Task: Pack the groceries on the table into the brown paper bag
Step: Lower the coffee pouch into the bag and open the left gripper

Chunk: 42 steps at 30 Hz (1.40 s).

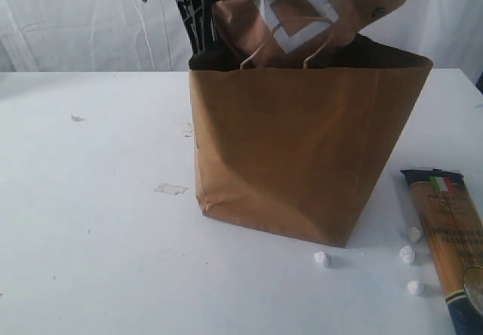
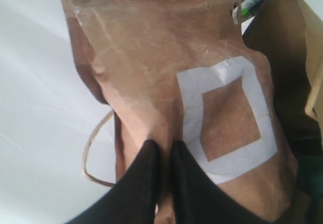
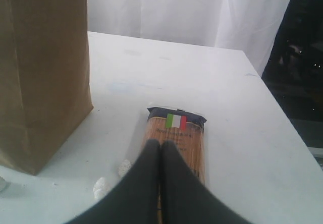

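The brown labelled pouch (image 1: 302, 10), with a white square frame on its face, hangs tilted over the open top of the brown paper bag (image 1: 302, 146). My left gripper (image 2: 162, 151) is shut on the pouch (image 2: 151, 72), pinching a fold of it; the bag's rim (image 2: 287, 37) and one handle loop (image 2: 93, 151) lie beside it. The long spaghetti packet (image 1: 451, 237) lies flat on the table (image 1: 98, 222) to the right of the bag. My right gripper (image 3: 160, 147) is shut with nothing in it, well above the table, on the near side of the spaghetti packet (image 3: 177, 128). The other groceries are out of view.
Several small white crumpled lumps (image 1: 322, 259) lie on the table between the bag and the packet, two of them (image 3: 124, 167) close to the packet. The bag's side (image 3: 40, 72) stands beside the packet. The table's edge (image 3: 287, 133) runs past the packet.
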{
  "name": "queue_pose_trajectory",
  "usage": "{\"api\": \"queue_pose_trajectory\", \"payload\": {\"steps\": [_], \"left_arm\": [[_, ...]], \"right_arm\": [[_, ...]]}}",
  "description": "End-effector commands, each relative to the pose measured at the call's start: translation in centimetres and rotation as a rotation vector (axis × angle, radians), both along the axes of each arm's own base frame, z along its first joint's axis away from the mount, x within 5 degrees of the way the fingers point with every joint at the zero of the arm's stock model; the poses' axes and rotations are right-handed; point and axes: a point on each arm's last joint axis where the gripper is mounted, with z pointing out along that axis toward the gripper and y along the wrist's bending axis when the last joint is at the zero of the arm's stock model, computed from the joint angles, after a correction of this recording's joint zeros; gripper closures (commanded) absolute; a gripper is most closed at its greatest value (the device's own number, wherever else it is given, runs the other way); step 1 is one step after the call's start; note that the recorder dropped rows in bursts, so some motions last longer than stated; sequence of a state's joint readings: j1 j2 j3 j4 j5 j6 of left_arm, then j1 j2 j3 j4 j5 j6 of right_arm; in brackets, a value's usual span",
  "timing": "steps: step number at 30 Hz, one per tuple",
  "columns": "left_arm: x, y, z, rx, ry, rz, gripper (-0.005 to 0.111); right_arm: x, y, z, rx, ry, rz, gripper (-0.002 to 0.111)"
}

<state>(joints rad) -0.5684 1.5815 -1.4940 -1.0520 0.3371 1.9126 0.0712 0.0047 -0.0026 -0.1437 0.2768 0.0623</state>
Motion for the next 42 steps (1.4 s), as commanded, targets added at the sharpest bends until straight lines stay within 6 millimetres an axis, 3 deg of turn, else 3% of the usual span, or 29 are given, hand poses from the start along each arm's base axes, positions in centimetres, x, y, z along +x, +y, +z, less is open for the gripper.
{"api": "queue_pose_trajectory", "payload": {"steps": [1,12,15,20,25,37,42], "left_arm": [[0.2,-0.2,-0.2,-0.014,0.021,0.007,0.107],[0.9,-0.4,-1.4,0.061,0.001,0.014,0.105],[0.9,-0.4,-1.5,0.05,0.034,0.02,0.093],[0.9,-0.3,-1.6,0.012,0.116,0.048,0.061],[0.8,-0.3,-1.6,-0.035,0.204,0.07,0.047],[0.9,-0.3,-1.6,-0.063,0.244,0.09,0.047],[-0.2,0.4,0.3,-0.093,0.201,0.091,0.056]], "right_arm": [[0.0,0.0,0.0,0.002,-0.011,-0.003,0.108],[0.0,0.0,0.0,0.002,-0.011,-0.003,0.108],[0.0,0.0,0.0,0.002,-0.011,-0.003,0.108],[0.0,0.0,0.0,0.002,-0.011,-0.003,0.108],[0.0,0.0,0.0,0.002,-0.011,-0.003,0.108],[0.0,0.0,0.0,0.002,-0.011,-0.003,0.108],[0.0,0.0,0.0,0.002,-0.011,-0.003,0.108]]}}
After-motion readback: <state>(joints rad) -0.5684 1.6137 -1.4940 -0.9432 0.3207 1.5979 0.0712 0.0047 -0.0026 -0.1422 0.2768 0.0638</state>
